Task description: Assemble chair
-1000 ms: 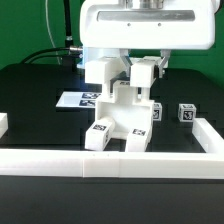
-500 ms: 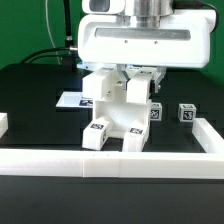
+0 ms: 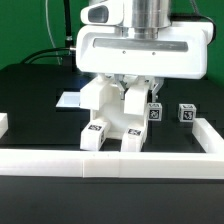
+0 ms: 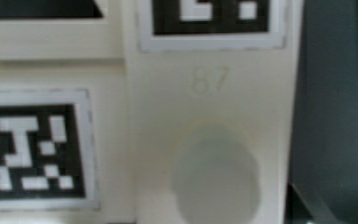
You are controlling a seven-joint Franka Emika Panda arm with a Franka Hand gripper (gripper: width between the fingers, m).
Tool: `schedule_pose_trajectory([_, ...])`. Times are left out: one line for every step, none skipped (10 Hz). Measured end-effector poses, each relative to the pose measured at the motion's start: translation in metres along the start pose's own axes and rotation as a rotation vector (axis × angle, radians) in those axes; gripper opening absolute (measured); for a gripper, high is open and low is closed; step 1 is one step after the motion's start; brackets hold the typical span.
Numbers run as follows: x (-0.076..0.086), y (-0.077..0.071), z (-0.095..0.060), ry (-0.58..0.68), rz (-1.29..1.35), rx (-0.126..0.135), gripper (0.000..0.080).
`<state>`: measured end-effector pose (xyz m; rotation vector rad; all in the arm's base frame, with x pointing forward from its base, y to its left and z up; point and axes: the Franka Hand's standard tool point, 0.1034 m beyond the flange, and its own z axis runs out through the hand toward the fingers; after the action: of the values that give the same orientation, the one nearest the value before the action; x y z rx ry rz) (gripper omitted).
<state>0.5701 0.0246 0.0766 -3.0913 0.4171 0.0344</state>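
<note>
Exterior view: the black table (image 3: 30, 90) runs out of frame on every side but the far one, and the long white wall (image 3: 110, 163) along its near edge covers the foot of everything behind it. The arm's broad white head (image 3: 140, 45) fills the upper middle, its top cut off, and it hides the upper end of the chair (image 3: 112, 118). The chair stands mid-table just behind the wall, with two tagged feet showing. The marker board (image 3: 68, 100) lies behind it toward the exterior view's left, mostly covered. Two loose parts (image 3: 155, 112) (image 3: 185, 114) sit toward the right, their tags too small to read. The gripper (image 3: 128, 86) is closed on the chair's top, though the contact itself is largely hidden. In the wrist view the chair (image 4: 194, 100) fills the frame, blurred, with two tags cut off at the edges.
</note>
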Motion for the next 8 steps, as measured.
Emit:
schedule_pose_trajectory([0.0002,0.0002,-0.0001,0.000,0.000,0.000,0.0284])
schedule_pose_trajectory([0.0002,0.0003,0.0000,0.000,0.000,0.000,0.0371])
schedule_pose_trajectory([0.0001,0.0004,0.0002,0.000,0.001,0.000,0.0548])
schedule_pose_trajectory([0.0000,0.0005,0.0005,-0.001,0.001,-0.001,0.0548])
schedule_pose_trajectory([-0.0001,0.0006,0.0008,-0.001,0.001,-0.001,0.0630])
schedule_pose_trajectory([-0.0001,0.0007,0.0009,-0.001,0.001,-0.001,0.0644])
schedule_pose_trajectory([0.0002,0.0011,0.0006,-0.001,0.001,-0.001,0.0644])
schedule_pose_trajectory([0.0017,0.0016,-0.0018,0.000,0.002,0.000,0.0648])
